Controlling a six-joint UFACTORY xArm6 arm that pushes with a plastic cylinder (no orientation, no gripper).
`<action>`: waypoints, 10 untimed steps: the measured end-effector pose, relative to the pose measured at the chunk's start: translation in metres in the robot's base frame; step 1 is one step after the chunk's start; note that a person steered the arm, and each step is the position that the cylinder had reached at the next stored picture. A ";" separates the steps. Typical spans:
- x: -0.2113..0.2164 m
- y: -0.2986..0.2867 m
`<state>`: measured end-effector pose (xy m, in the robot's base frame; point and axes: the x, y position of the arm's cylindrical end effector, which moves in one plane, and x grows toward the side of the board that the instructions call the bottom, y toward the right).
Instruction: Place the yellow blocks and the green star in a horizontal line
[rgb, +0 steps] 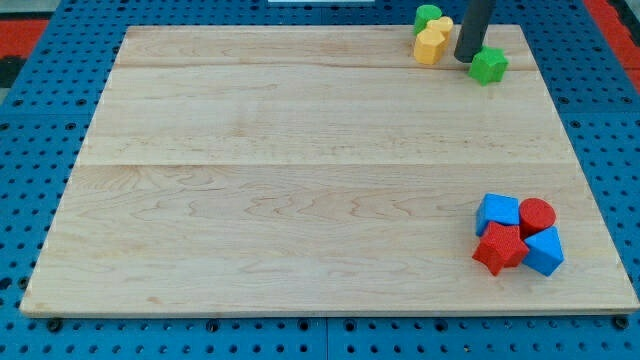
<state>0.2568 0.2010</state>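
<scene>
Currently my tip (465, 59) sits at the view's top right of the tabletop (300, 180), in the gap between the yellow blocks and the green star (489, 66). The star lies just to the tip's right, touching or nearly touching; contact cannot be confirmed. No gripper on this rig: the arm ends in a bare rod, holding nothing, and the rod's upper length is cut off by the view's top edge.

Yellow block (430, 45), six-sided outline, lies left of the tip. A second yellow block (442, 24) sits just above it, touching, partly hidden behind the first; shape not readable. A green round block (428, 15) sits at the top of this cluster, against both yellows, close to the tabletop's far edge.

Well apart, at the view's bottom right, a tight cluster: blue block (497, 212), red cylinder (537, 215), red star (500, 249), second blue block (545, 251). All four pressed together; the blue shapes are unclear.
</scene>
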 end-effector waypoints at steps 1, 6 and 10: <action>-0.032 0.008; -0.065 -0.060; -0.045 -0.154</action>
